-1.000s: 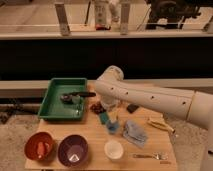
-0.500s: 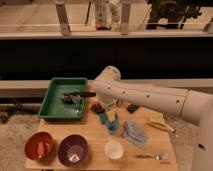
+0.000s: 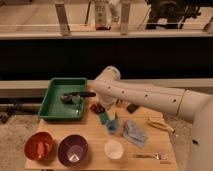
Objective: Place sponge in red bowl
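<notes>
Camera view only. Counts on the bench point(image 3: 93, 131): one green tray point(image 3: 50, 107), two bowls, a red bowl point(image 3: 30, 142) and a purple bowl point(image 3: 67, 145), one white cup point(image 3: 114, 149), one fork point(image 3: 150, 156), one crumpled blue-grey bag point(image 3: 134, 132), one yellow item point(image 3: 159, 124), one sponge point(image 3: 104, 118). Tray holds one black-handled tool point(image 3: 76, 95). Red bowl has one orange thing point(image 3: 43, 147) inside. Sponge: small teal block at bench centre, just right of the tray's near corner, well apart from the red bowl. Hand point(image 3: 106, 111) sits well above the bench, right above the sponge, on the white arm point(image 3: 145, 97) reaching in from the right. Open or closed: cannot tell. Contact with sponge unclear.
</notes>
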Robot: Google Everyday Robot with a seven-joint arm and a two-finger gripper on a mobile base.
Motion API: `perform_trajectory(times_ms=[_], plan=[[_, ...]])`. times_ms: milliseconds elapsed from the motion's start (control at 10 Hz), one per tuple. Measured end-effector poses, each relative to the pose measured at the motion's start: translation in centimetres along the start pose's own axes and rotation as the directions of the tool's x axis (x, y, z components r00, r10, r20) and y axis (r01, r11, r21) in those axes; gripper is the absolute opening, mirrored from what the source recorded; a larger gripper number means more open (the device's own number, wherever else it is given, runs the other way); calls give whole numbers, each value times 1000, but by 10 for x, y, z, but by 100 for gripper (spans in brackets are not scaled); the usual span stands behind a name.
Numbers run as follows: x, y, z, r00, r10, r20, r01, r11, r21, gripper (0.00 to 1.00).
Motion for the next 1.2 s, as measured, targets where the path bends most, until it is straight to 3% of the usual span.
perform_trajectory(times_ms=[1200], plan=[[4, -18, 24, 1000, 10, 25, -10, 1000, -2, 80]])
